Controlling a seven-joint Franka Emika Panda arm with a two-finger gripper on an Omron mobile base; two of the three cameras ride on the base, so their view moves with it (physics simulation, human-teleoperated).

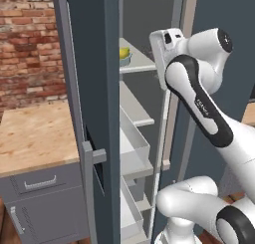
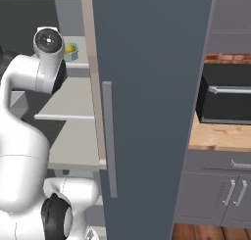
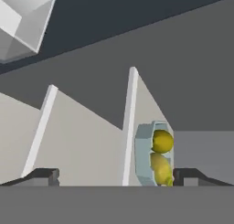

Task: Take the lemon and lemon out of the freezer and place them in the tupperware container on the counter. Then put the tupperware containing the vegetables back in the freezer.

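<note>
The freezer (image 1: 92, 78) stands open, its dark door (image 2: 152, 87) wide to the left. On an upper pale shelf (image 1: 139, 63) sits the pale blue tupperware container (image 1: 125, 61) (image 2: 72, 56) with yellow lemon (image 1: 124, 52) (image 2: 71, 48) inside. The hand view, rolled sideways, shows the container (image 3: 142, 154) holding a bright lemon (image 3: 162, 141) and a duller lemon (image 3: 160, 169). My gripper (image 3: 119, 176) is open, its fingertips (image 3: 43, 175) far apart, a short way from the container and holding nothing. The white hand (image 1: 165, 49) hovers beside that shelf.
The tan counter (image 1: 35, 133) over grey cabinets lies left of the freezer, with a brick wall (image 1: 30, 44) behind. White door bins (image 1: 135, 141) (image 3: 23, 22) line the freezer door. A dark microwave (image 2: 228, 94) sits on the counter (image 2: 220, 136) to the right.
</note>
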